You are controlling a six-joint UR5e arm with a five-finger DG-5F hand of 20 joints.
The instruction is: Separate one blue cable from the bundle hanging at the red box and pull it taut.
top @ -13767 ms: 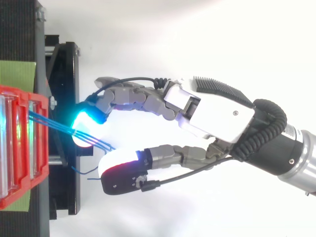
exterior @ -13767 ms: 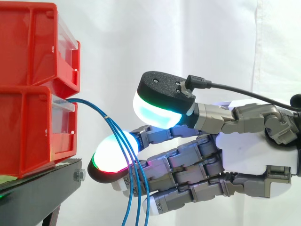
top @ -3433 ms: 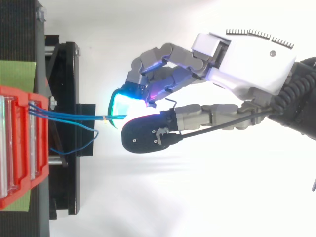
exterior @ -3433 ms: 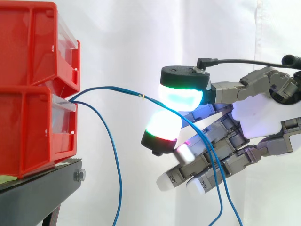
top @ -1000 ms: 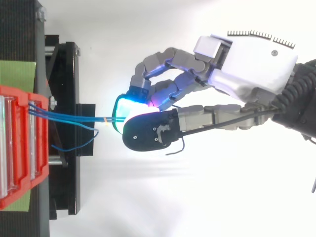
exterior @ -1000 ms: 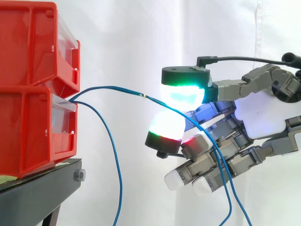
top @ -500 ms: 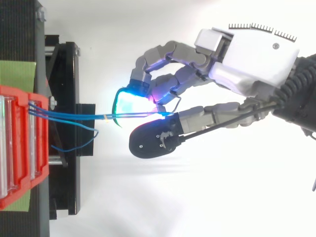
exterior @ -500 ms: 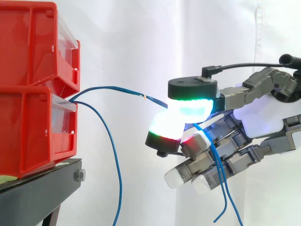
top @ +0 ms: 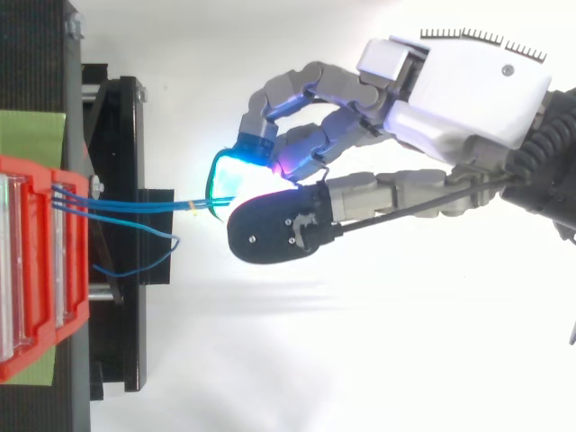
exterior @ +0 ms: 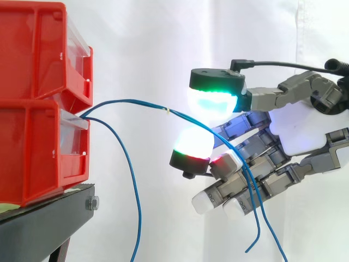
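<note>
Blue cables come out of the front of the lower red bin [exterior: 32, 147]. Two of them [exterior: 136, 102] arch right to my hand [exterior: 297, 131], pass through a narrow gap under the thumb pad [exterior: 214, 101] and over a glowing fingertip [exterior: 192, 146], then hang down across the other fingers. Both have slack. A third blue cable [exterior: 133, 185] droops straight down by the bin. From above, the pair [top: 135, 209] runs from the bin [top: 40, 270] to the hand [top: 459, 90], and the third cable loops [top: 135, 265] beside the stand. The thumb and fingertip stand apart.
A second red bin [exterior: 38, 49] sits on top of the lower one. Both rest on a black stand [exterior: 43, 218] at the left. A white curtain hangs behind. The arm enters from the right.
Half a second ago the thumb pad pressed down on the fingertip over the two cables. It has since lifted, leaving a gap. The cable's free end in view hangs a little higher and swings.
</note>
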